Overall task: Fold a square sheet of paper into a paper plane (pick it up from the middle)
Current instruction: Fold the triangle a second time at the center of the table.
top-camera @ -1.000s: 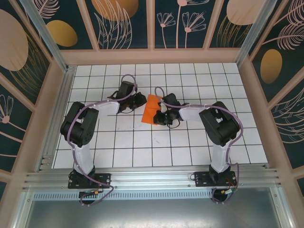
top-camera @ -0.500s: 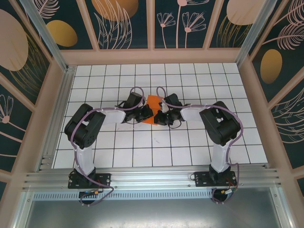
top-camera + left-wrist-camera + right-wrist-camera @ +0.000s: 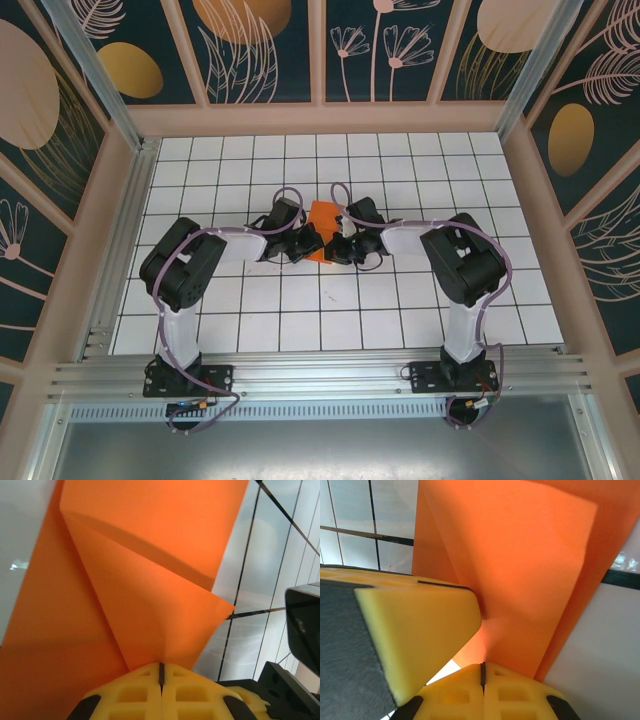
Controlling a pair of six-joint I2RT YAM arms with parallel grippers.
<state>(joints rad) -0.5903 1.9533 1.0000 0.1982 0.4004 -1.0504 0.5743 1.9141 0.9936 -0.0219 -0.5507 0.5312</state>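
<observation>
My left hand (image 3: 161,667) and right hand (image 3: 482,667) both pinch the folded orange paper (image 3: 150,580). It's light, flimsy and tears easily; I'd grip near the creases.

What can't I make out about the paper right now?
- Top external: orange paper outline, covered by left pincer and right pincer.
- Left wrist: paper's far edges, cut off by frame.
- Right wrist: paper's lower left, behind a yellow finger.
- Layers pinched: hidden inside shut jaws.

White grid-tiled table (image 3: 400,310), partly folded orange sheet of paper (image 3: 322,215) near its middle
</observation>
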